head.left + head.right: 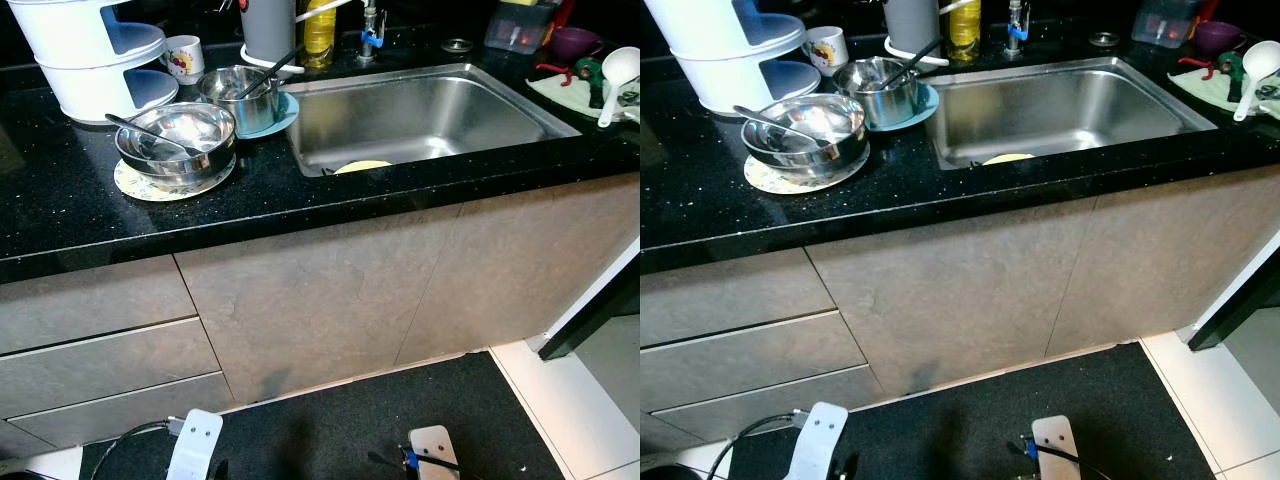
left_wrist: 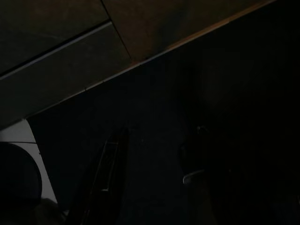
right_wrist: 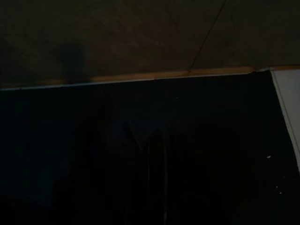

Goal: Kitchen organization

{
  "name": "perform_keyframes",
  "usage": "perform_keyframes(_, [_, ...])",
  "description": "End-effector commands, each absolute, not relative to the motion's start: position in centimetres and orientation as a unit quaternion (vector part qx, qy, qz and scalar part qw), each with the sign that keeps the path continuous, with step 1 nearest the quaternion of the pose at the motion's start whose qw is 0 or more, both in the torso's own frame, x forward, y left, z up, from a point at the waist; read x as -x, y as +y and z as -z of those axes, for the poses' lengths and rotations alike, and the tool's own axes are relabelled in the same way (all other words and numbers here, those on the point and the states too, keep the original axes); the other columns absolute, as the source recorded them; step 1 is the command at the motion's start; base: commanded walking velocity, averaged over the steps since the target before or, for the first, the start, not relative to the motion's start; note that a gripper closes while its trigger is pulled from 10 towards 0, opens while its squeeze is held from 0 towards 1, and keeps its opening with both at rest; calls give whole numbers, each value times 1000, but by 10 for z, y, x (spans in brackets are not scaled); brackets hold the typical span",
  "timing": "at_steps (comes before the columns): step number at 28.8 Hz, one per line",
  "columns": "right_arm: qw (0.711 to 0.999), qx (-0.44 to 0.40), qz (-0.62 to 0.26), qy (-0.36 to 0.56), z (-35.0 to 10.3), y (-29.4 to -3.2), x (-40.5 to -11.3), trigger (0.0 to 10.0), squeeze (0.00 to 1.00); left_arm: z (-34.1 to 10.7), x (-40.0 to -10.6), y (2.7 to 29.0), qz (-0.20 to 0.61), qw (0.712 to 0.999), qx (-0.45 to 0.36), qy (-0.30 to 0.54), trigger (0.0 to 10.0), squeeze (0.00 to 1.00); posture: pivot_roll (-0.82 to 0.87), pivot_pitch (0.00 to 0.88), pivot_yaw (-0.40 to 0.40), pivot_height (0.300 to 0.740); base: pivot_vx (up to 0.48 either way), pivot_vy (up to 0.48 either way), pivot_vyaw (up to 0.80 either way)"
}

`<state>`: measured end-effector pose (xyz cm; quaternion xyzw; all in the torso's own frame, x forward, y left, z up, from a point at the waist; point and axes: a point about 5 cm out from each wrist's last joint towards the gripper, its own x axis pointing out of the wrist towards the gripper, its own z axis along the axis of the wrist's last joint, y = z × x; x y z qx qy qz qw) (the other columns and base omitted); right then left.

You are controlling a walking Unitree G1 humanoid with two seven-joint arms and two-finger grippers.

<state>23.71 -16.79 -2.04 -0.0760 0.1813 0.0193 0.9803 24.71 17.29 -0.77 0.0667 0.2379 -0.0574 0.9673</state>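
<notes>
On the black countertop [image 1: 60, 200], stacked steel bowls [image 1: 175, 140] with a spoon rest on a patterned plate. Behind them a small steel pot [image 1: 243, 95] with a utensil stands on a blue plate. The steel sink [image 1: 420, 115] holds a yellow item [image 1: 362, 166] at its near edge. A white ladle [image 1: 617, 75] lies on a cloth at the far right, near a purple bowl [image 1: 573, 42]. My left arm [image 1: 195, 447] and right arm [image 1: 433, 450] hang idle low before the cabinet. Both wrist views are very dark.
A white tiered rack [image 1: 95, 50], a mug [image 1: 183, 55], a grey container [image 1: 268, 28], a yellow bottle [image 1: 319, 30] and the faucet [image 1: 370, 35] line the back. Grey drawers [image 1: 90, 340] and cabinet doors [image 1: 330, 300] face me. A dark mat [image 1: 350, 420] meets white tiles [image 1: 580, 400].
</notes>
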Motion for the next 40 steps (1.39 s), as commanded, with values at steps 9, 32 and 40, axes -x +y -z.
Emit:
perform_keyframes(9, [978, 87, -1, 188, 26, -173, -230, 10000, 0, 19, -239, 173, 64, 959, -91, 259, 10000, 0, -6, 219, 41, 740, 0, 0, 0])
perform_keyframes(32, [977, 95, -22, 188, 27, -169, -229, 10000, 0, 22, -236, 166, 79, 959, -86, 259, 10000, 0, -10, 189, 27, 740, 0, 0, 0])
perform_keyframes(40, [975, 82, -41, 200, 31, -165, -226, 10000, 0, 23, -235, 167, 70, 961, -82, 254, 10000, 0, -12, 175, 27, 740, 0, 0, 0])
